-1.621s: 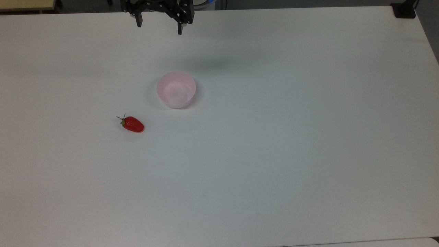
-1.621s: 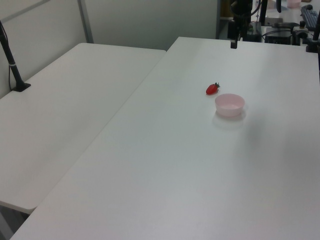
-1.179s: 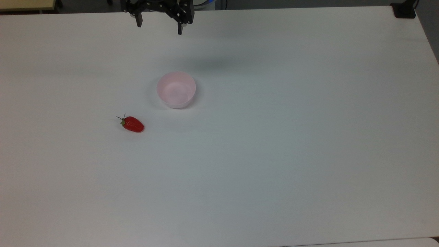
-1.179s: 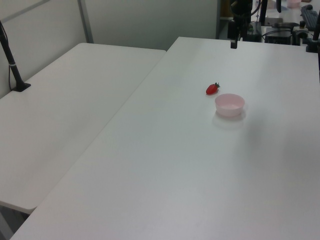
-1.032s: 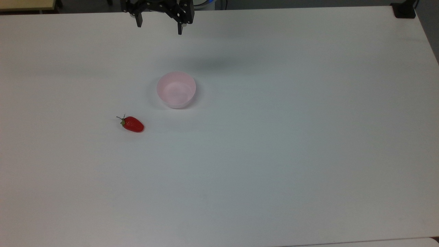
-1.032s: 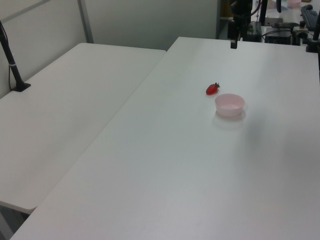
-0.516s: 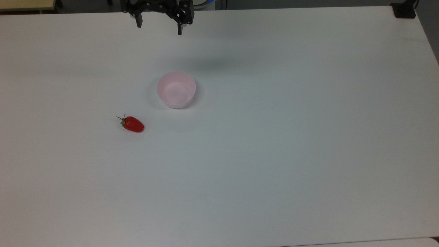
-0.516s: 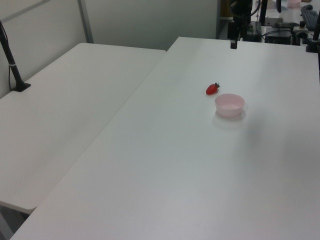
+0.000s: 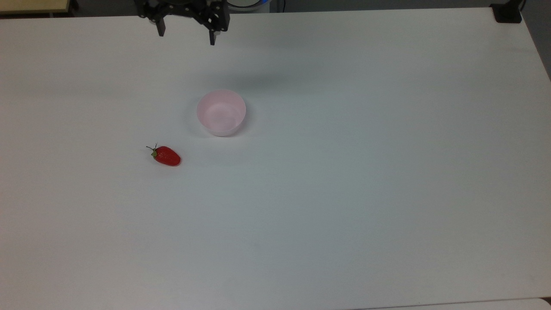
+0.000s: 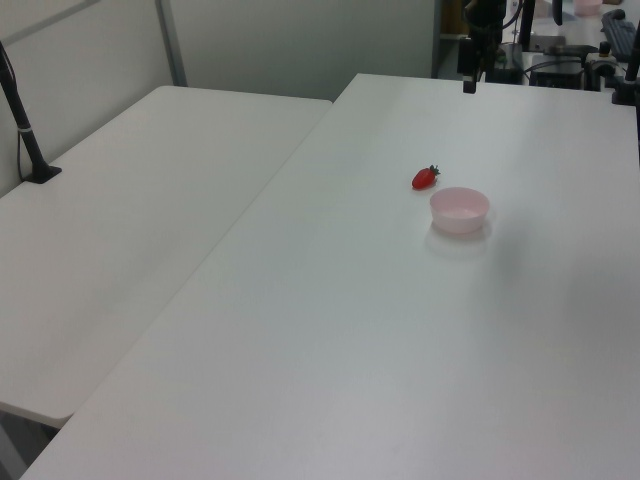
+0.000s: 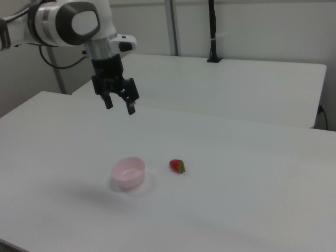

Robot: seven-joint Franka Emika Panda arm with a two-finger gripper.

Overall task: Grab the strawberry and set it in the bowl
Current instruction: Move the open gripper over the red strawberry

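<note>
The red strawberry [image 9: 166,156] with its green cap lies on the white table [image 9: 344,172], below and left of the bowl in the top view. It also appears in the left view [image 10: 425,178] and the right view [image 11: 177,166]. The pale pink bowl [image 9: 221,112] stands upright and holds nothing, with the bowl [image 11: 128,173] left of the fruit in the right view. My black gripper [image 9: 186,38] hangs open high above the table's far edge, well apart from both. In the right view the gripper [image 11: 120,105] hovers above and behind the bowl.
A second white table [image 10: 140,200] adjoins on the left view's left, with a black post [image 10: 25,125] standing on it. A black clamp [image 9: 507,13] sits at the table's far right corner in the top view.
The gripper has shifted toward the top view's left over the last half second, still open. Strawberry and bowl have not moved.
</note>
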